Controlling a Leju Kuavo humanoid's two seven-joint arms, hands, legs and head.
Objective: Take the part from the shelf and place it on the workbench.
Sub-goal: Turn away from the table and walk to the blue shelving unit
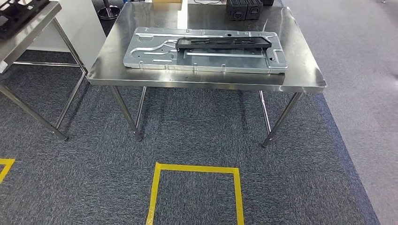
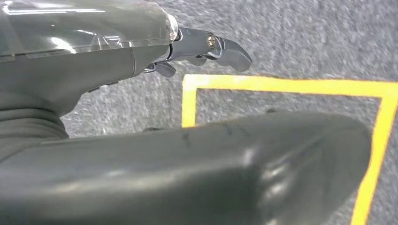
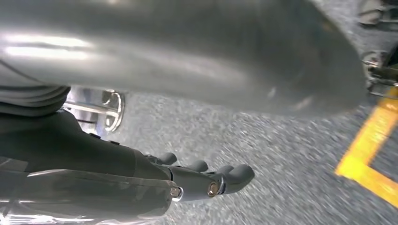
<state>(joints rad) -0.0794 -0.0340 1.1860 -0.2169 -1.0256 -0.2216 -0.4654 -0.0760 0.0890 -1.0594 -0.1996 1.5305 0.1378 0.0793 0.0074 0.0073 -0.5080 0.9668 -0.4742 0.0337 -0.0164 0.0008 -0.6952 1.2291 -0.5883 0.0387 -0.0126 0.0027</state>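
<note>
The left hand [image 2: 141, 51] hangs over the carpet [image 2: 305, 42], thumb stretched out along the near side and the darker fingers [image 2: 220, 47] lying straight and close together, holding nothing. The right hand [image 3: 141, 183] hangs the same way above the carpet, its fingers [image 3: 234, 176] extended side by side with nothing between them and the broad thumb (blurred, very near the lens).

The left wrist view catches a corner of the yellow tape square [image 2: 281, 85] on the floor just past the fingertips. The right wrist view has another stretch of that tape and a shiny metal piece behind the hand, too blurred to identify.

From the head view the whole layout is plain. The tape square [image 1: 195, 169] lies on the carpet in front of the workbench [image 1: 112, 65], a steel table on thin legs. On its top rests a large silver plate [image 1: 155, 51], and the black part [image 1: 223, 43] lies flat on that plate, long side running across the bench. Two black boxes [image 1: 244, 9] stand at the far edge, well apart from the part. A second steel table [image 1: 28, 33] stands off to the left, with a dark object on it cut off by the frame.
</note>
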